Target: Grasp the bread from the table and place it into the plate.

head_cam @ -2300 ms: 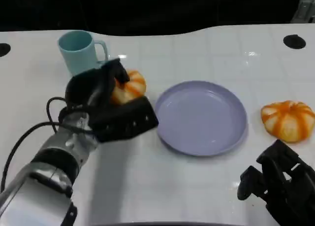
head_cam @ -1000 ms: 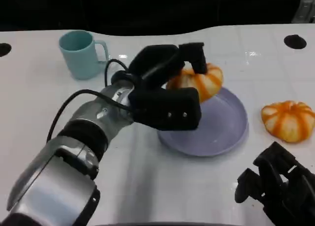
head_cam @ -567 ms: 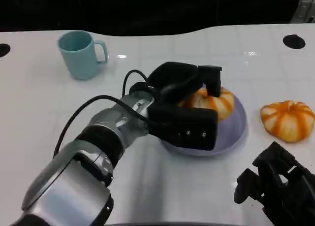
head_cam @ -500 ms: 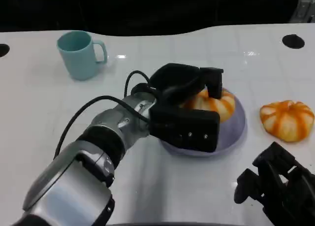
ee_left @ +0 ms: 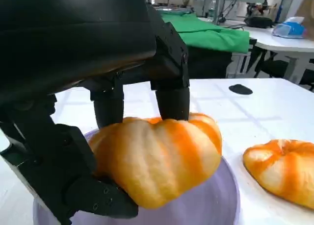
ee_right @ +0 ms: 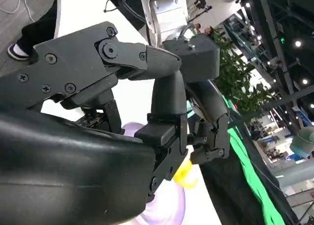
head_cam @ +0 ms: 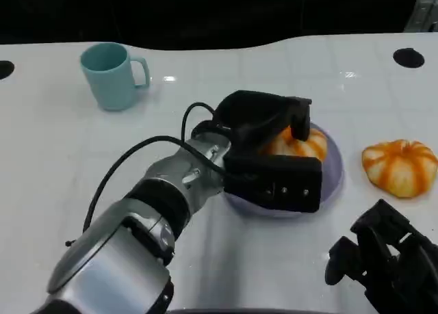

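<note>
My left hand [head_cam: 270,150] holds an orange-and-cream striped bread [head_cam: 299,143] low over the lilac plate [head_cam: 333,169] at the table's middle. In the left wrist view the bread [ee_left: 157,159] sits between the black fingers [ee_left: 171,95] with the plate [ee_left: 211,205] right beneath it; whether it touches the plate is unclear. A second striped bread [head_cam: 400,165] lies on the table to the plate's right, also in the left wrist view as the second bread [ee_left: 282,168]. My right hand [head_cam: 387,263] rests at the lower right with its fingers [ee_right: 167,112] curled in, holding nothing.
A teal mug [head_cam: 111,74] stands at the back left. Two dark round holes [head_cam: 408,57] mark the white table's far corners. Bare table lies between mug and plate and along the front edge.
My left hand lifted the bread from beside the mug, carried it right and lowered it over the plate. In the last half second it sank a little further. The right hand stayed put.
</note>
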{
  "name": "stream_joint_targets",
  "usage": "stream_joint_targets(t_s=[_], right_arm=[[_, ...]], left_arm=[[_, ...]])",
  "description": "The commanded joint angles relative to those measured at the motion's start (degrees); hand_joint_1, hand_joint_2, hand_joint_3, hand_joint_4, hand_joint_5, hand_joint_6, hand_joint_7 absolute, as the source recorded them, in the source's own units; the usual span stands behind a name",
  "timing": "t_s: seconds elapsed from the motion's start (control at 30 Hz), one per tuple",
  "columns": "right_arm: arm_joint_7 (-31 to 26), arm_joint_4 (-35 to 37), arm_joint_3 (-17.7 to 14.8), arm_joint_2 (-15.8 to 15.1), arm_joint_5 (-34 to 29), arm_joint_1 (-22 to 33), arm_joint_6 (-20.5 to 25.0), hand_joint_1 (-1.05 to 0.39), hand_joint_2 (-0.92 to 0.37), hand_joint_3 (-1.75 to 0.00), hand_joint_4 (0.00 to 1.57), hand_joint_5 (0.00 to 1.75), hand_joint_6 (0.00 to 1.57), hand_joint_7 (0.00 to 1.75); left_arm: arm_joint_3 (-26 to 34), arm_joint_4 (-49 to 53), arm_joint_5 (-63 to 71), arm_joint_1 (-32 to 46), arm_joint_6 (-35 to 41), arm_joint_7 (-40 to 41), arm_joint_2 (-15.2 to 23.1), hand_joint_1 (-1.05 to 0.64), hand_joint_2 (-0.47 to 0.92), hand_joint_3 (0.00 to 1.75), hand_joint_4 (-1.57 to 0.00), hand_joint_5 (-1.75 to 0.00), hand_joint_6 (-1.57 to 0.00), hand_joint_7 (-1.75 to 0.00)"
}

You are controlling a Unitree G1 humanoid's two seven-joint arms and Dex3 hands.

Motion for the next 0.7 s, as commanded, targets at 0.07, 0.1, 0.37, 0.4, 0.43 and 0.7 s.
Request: stream_joint_targets(t_s=[0.07,0.1,0.37,0.4,0.43,0.7], right_arm=[[0.08,-0.71,-0.13,-0.67,-0.14,0.36,-0.52,-0.52,-0.77,-0.55,0.65,1.75,0.53,1.57],[0.08,-0.70,-0.14,-0.64,-0.05,0.36,-0.47,-0.52,-0.77,-0.55,0.65,1.75,0.53,1.57],[0.03,-0.70,-0.17,-0.57,0.13,0.32,-0.35,-0.52,-0.77,-0.53,0.66,1.75,0.53,1.57],[0.10,-0.62,-0.18,-0.61,0.04,0.27,-0.45,-0.52,-0.77,-0.53,0.66,1.75,0.53,1.58],[0.06,-0.60,-0.17,-0.63,-0.06,0.24,-0.49,-0.52,-0.77,-0.53,0.66,1.75,0.53,1.58],[-0.16,-0.68,-0.21,-0.75,-0.27,0.13,-0.38,-0.53,-0.78,-0.53,0.66,1.75,0.52,1.59]], left_arm=[[0.06,0.26,-0.13,-1.29,2.74,-2.08,-0.43,-0.21,0.91,0.06,-0.67,-0.69,-0.80,-0.22],[-0.43,0.27,0.28,-1.49,3.60,-3.29,-0.52,-0.21,0.92,0.05,-0.66,-0.67,-0.79,-0.20],[-4.34,0.07,3.69,-2.78,9.28,-8.15,-0.72,-0.52,0.92,0.26,-0.18,-0.25,-0.28,0.00],[-5.01,0.17,4.40,-3.03,10.16,-8.80,-0.72,-0.58,0.92,0.29,-0.14,-0.22,-0.25,0.00],[-5.45,0.24,4.80,-3.24,10.93,-9.65,-0.73,-0.62,0.92,0.32,-0.11,-0.20,-0.24,0.00],[-5.55,-0.01,4.65,-4.28,13.32,-16.54,0.03,-0.82,0.92,0.46,-0.01,-0.13,-0.16,0.00]])
